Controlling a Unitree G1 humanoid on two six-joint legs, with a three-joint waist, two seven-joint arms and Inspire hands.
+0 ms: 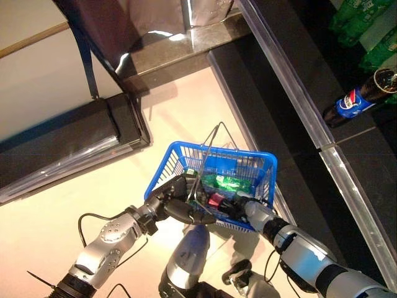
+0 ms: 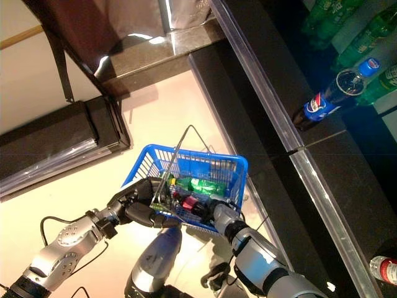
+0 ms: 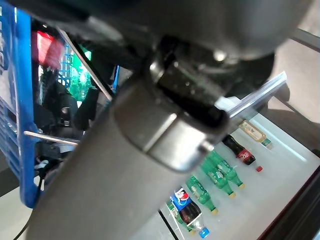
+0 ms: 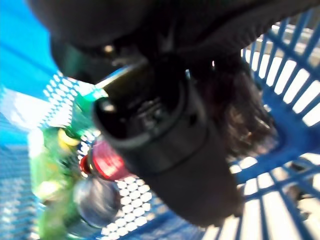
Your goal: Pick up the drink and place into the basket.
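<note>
My right hand [image 1: 243, 205] reaches over the blue basket's [image 1: 254, 162] near rim, though I cannot tell its fingers' grip, the red-capped bottle [image 1: 217, 200] lying just left beside the green one [image 1: 226, 183]; left hand [image 1: 173, 195] clasps the rim.

The left arm is being reached in from the lower left, bent at the elbow, with its dark left hand [image 1: 177, 200] curled at the near-left rim of the basket [image 1: 257, 162]. The right arm is being extended from the lower right, and the right hand [image 1: 239, 206] is being held inside that basket; how its fingers are being held cannot be made out.
</note>
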